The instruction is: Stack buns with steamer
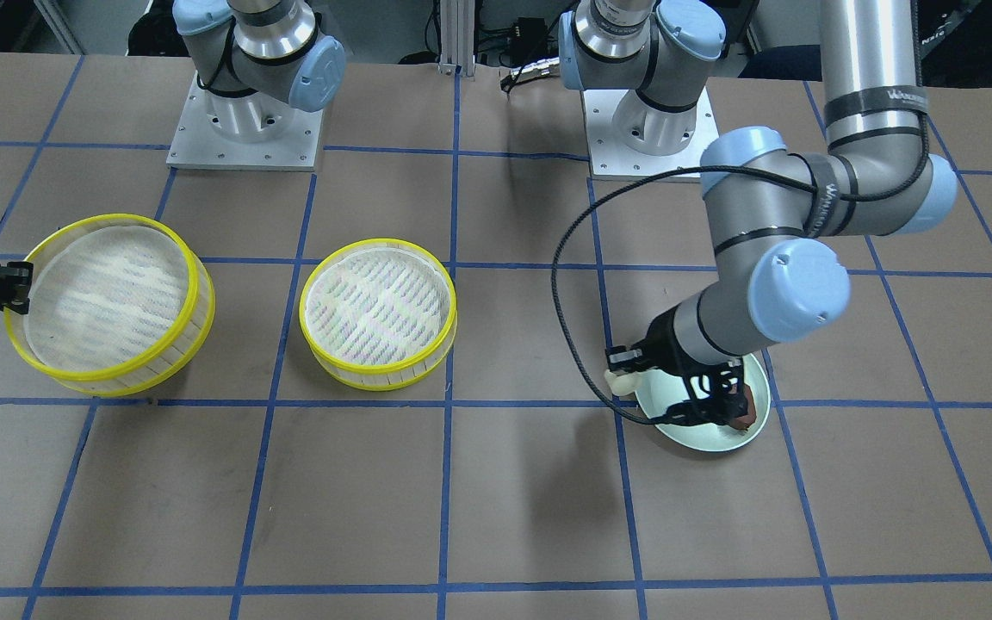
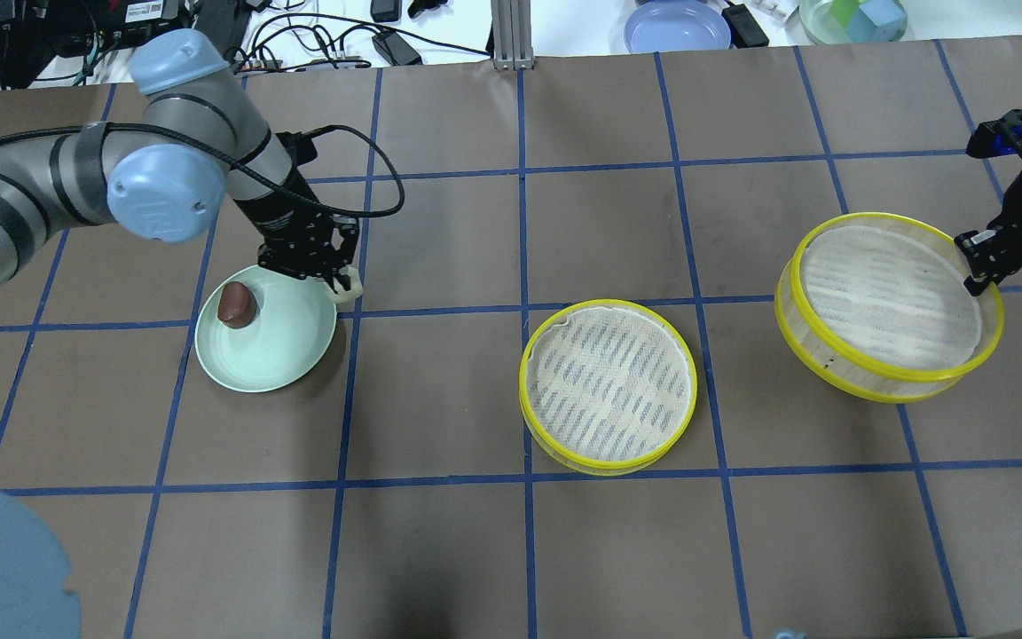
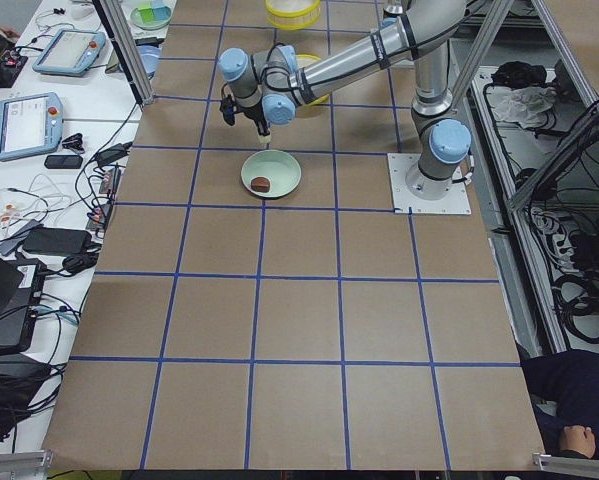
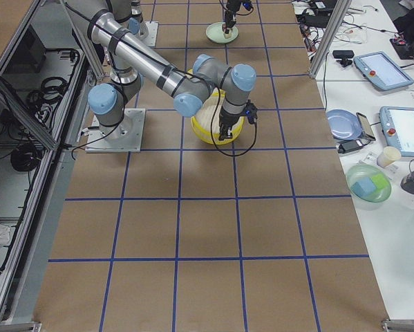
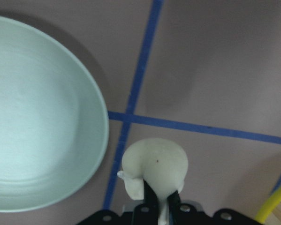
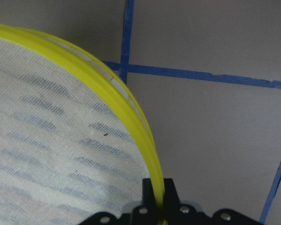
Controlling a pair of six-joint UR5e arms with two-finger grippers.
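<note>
My left gripper [image 2: 340, 280] is shut on the cream-white bun [image 2: 349, 286], just past the rim of the pale green plate [image 2: 267, 364]; the bun also shows in the left wrist view [image 5: 154, 161]. The dark reddish-brown bun [image 2: 236, 303] lies on the plate. My right gripper [image 2: 975, 269] is shut on the rim of a yellow-rimmed steamer tray [image 2: 888, 302] and holds it tilted at the table's right. The right wrist view shows the rim [image 6: 131, 108] clamped between the jaws. A second steamer tray [image 2: 609, 382] sits flat mid-table.
A blue plate [image 2: 677, 25] and a clear bowl of coloured blocks [image 2: 852, 18] stand beyond the table's far edge, with cables. Blue tape lines grid the brown tabletop. The arm bases [image 1: 246, 112] stand at the robot's side.
</note>
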